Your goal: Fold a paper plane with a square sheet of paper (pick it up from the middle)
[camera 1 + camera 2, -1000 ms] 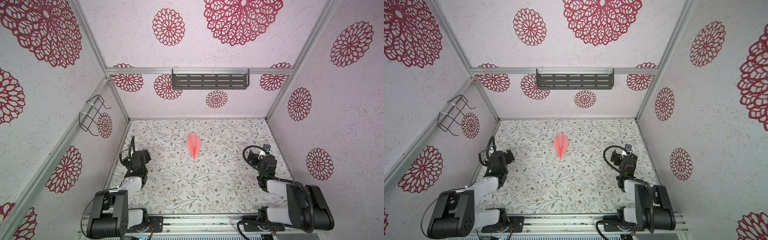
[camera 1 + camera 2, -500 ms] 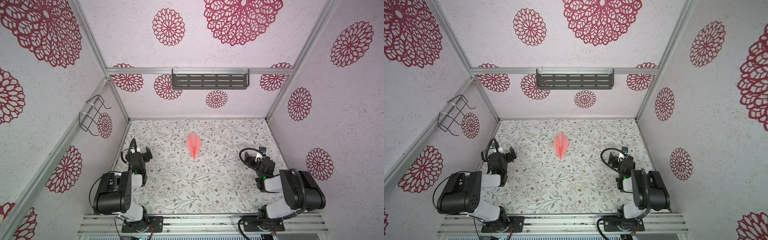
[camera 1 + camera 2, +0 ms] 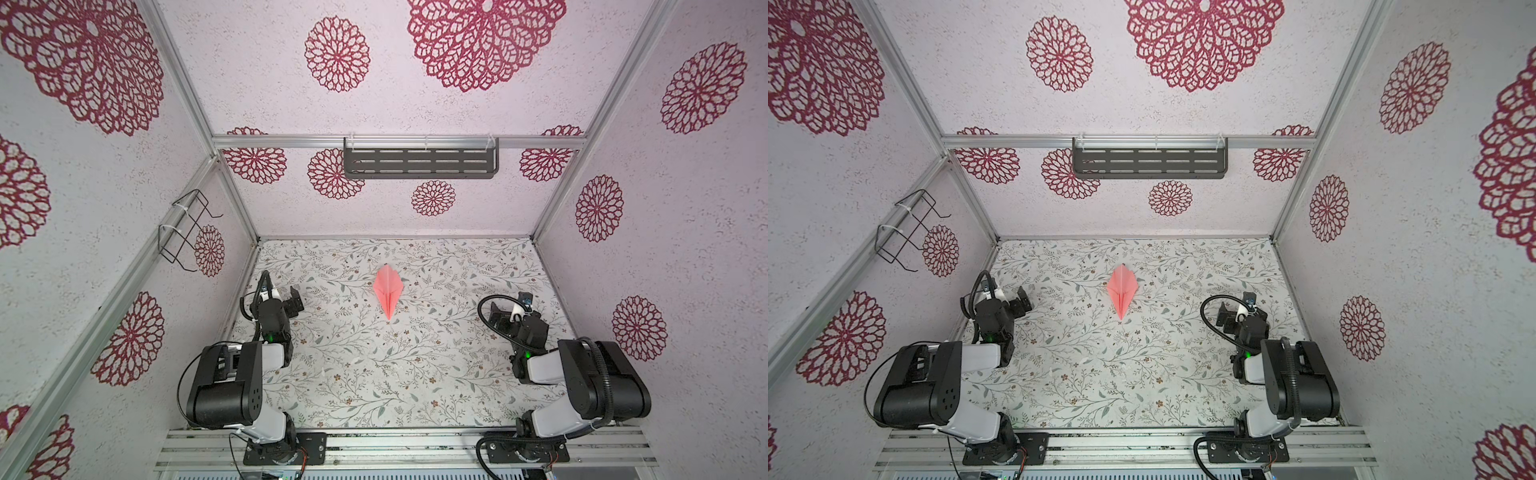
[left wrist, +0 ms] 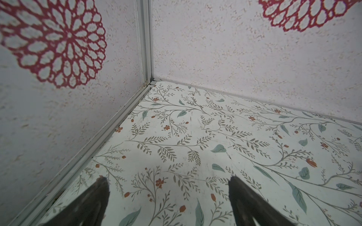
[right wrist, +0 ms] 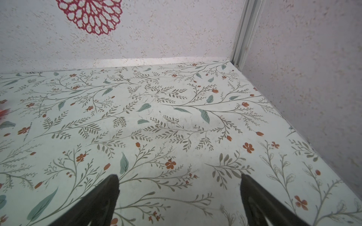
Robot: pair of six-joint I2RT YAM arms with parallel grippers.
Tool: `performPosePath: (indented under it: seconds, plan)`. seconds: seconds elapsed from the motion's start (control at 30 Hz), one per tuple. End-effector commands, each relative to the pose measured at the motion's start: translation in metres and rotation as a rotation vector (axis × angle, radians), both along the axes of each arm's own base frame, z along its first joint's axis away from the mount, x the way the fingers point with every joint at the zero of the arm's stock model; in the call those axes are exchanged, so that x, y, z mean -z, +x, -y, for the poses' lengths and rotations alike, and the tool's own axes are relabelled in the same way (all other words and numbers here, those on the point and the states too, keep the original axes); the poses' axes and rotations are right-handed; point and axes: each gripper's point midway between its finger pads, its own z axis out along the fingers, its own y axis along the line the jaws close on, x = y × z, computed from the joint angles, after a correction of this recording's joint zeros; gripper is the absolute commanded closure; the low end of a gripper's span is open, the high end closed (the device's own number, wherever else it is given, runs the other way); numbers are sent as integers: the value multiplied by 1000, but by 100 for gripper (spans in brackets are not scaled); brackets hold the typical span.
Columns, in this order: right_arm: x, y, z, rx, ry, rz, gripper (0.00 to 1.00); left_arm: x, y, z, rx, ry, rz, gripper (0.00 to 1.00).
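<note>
Near opposite edges of the table (image 3: 353,386), left gripper (image 4: 168,179) and right gripper (image 5: 179,176) gape empty; paper plane (image 3: 388,291) lies between.

Salmon-pink paper plane (image 3: 388,291) on leaf-and-flower-patterned table (image 3: 374,374); walls (image 3: 457,208) bear crimson rosettes.

We see the paper plane (image 3: 388,291) in both top views: a slim salmon-pink dart, fully folded, with a centre crease and two angled wings. It lies flat on the table (image 3: 374,374), midway across and toward the far side, its sharp nose pointing at the near edge.
</note>
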Motion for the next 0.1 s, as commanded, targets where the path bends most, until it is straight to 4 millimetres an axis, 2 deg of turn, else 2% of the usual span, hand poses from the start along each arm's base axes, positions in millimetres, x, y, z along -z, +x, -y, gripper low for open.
performPosePath:
  seconds: [0.0, 0.07]
  plan:
    - [-17, 8, 2, 13, -22, 56, 1, 2, 1, -3, 1, 9, -13, 3]
    - [-18, 7, 2, 12, -22, 61, 1, 2, 1, -2, 2, 10, -14, 3]
